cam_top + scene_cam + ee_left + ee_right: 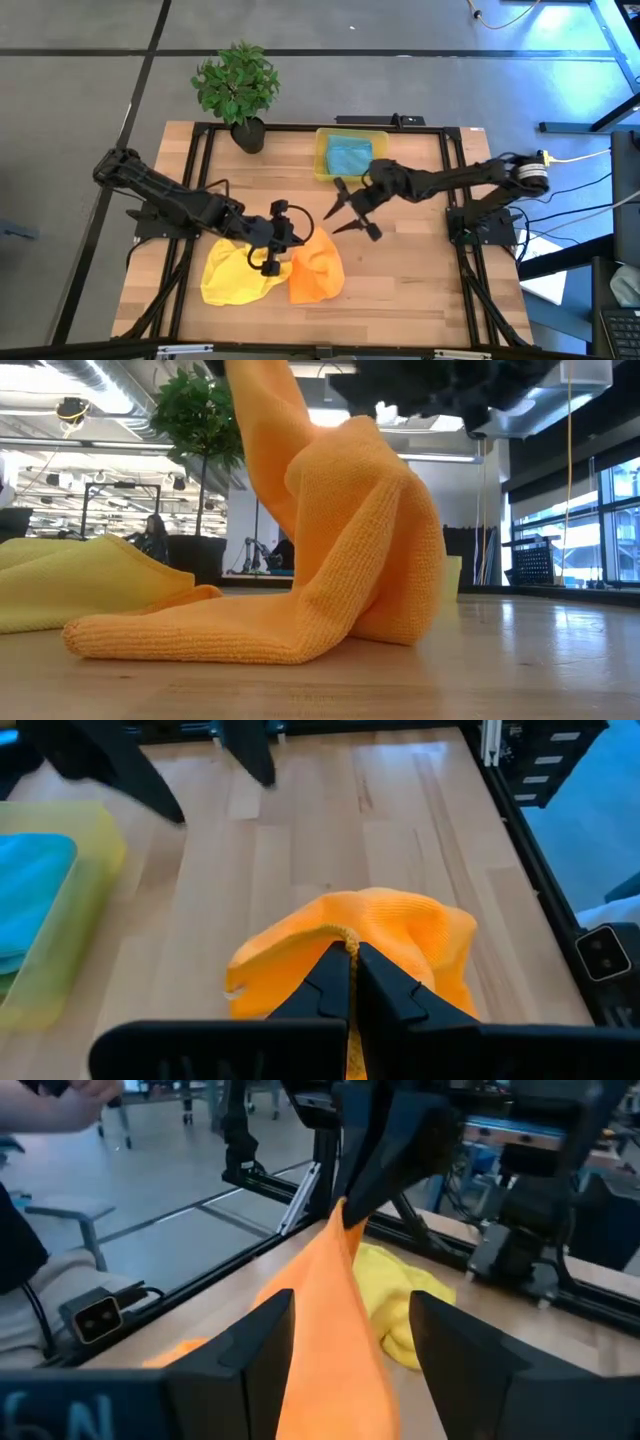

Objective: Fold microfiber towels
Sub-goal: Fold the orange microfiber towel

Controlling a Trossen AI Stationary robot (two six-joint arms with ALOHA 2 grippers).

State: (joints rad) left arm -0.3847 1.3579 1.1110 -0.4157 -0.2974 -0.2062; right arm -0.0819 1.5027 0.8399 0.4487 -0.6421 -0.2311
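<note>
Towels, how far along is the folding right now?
Looks done: a blue towel lies in the bin. In hand: the left gripper, jaws shut, pinches the orange towel and lifts part of it; the right gripper hovers open nearby. Left: the orange towel and the crumpled yellow towel.

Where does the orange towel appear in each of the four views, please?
High view: orange towel at lower centre, beside the yellow towel.
Low view: it fills the centre, rising to the top edge.
Left wrist view: bunched at lower centre, pinched by the left tool.
Right wrist view: a raised strip between the right tool's open fingers.
Shared landmark: the yellow towel, in all but the left wrist view.
</note>
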